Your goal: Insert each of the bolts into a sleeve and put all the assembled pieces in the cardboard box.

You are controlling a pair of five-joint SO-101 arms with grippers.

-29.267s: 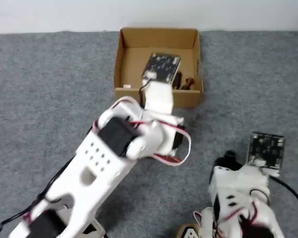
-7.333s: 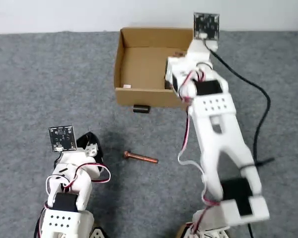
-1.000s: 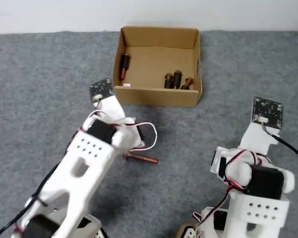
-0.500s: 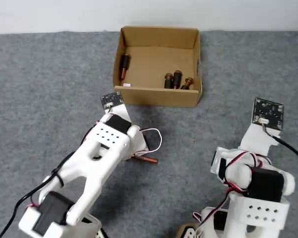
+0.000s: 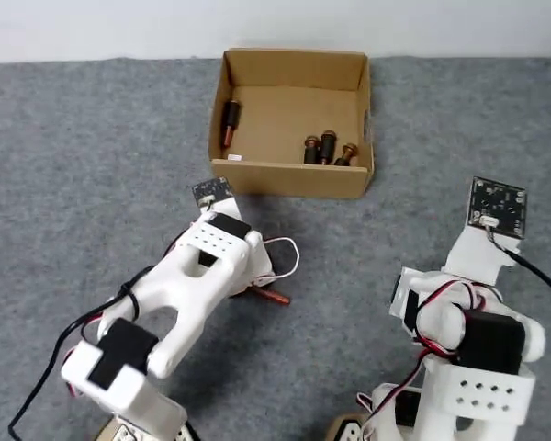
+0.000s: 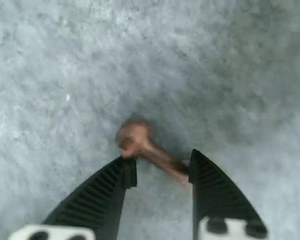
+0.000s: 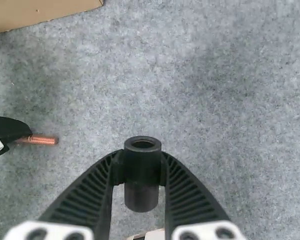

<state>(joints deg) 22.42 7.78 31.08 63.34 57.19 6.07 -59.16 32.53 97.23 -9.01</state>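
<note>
A copper bolt [image 6: 150, 150] lies on the grey carpet, slanted between the fingers of my left gripper [image 6: 160, 170], which stands open around it. In the high view the left arm [image 5: 197, 276] covers most of this bolt [image 5: 274, 297]; just its tip pokes out. My right gripper [image 7: 140, 175] is shut on a black sleeve [image 7: 141, 172], held upright with its bore facing up, well above the carpet. The right wrist view also catches the bolt's tip [image 7: 37, 140]. The cardboard box [image 5: 289, 179] at the back holds one assembled piece [image 5: 230, 124] on one side and several more [image 5: 329, 147] on the other.
Grey carpet covers the table. The right arm [image 5: 464, 335] stands at the front right, well apart from the left arm. Open carpet lies between the box's front wall and the right arm.
The left arm has swung in and lowered over the bolt, bringing its open fingers around it. The right arm with the sleeve has turned, its fingers staying near the same place.
</note>
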